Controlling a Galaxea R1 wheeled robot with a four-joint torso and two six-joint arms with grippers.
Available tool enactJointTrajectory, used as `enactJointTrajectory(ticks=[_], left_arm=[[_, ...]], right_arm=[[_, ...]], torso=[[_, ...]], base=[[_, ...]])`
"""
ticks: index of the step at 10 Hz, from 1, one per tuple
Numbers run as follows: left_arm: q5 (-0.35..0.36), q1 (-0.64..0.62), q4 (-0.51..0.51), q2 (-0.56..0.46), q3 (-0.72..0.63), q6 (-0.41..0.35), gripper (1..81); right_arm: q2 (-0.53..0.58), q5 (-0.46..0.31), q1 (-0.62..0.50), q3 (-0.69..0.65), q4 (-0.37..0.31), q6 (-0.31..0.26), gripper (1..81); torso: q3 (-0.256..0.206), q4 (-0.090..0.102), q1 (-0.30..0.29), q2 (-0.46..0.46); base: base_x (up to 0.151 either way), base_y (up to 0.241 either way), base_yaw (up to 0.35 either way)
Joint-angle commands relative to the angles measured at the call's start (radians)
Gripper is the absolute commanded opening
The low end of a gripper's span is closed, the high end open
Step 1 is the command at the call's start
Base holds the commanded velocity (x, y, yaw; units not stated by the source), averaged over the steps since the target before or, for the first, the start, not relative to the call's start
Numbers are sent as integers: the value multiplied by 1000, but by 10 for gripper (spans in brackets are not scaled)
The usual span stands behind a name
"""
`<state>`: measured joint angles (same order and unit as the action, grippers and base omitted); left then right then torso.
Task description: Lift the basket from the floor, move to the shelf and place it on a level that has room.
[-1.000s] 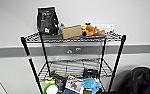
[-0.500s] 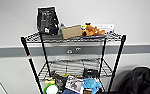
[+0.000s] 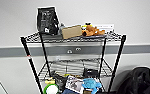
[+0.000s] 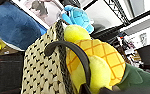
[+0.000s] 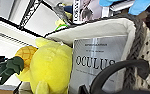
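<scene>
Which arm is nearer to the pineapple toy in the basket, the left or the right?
Left. The left arm is at the basket's side, right beside the pineapple toy; the right arm is across the basket, with a yellow plush between.

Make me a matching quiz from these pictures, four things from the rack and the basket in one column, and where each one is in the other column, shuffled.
Things:
1. black bag
2. brown cardboard box
3. pineapple plush
4. blue plush

Places:
A. inside the basket, next to a yellow plush
B. on a lower tier of the shelf
C. standing at the left of the top tier
D. lying in the middle of the top tier

Pairs: 1-C, 2-D, 3-A, 4-B
</scene>
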<state>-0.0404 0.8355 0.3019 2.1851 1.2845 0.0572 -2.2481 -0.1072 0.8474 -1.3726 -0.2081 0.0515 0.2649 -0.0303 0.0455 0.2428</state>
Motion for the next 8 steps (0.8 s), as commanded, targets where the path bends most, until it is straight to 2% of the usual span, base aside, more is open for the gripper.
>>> enactJointTrajectory(ticks=[1, 8], left_arm=[[25, -180, 2, -74, -154, 12, 10], [47, -275, 13, -160, -310, 16, 10]], right_arm=[[37, -12, -198, 141, -37, -7, 10], [75, -22, -314, 269, -68, -5, 10]], torso=[[0, 0, 0, 0], [0, 0, 0, 0]], base=[[0, 0, 0], [0, 0, 0]])
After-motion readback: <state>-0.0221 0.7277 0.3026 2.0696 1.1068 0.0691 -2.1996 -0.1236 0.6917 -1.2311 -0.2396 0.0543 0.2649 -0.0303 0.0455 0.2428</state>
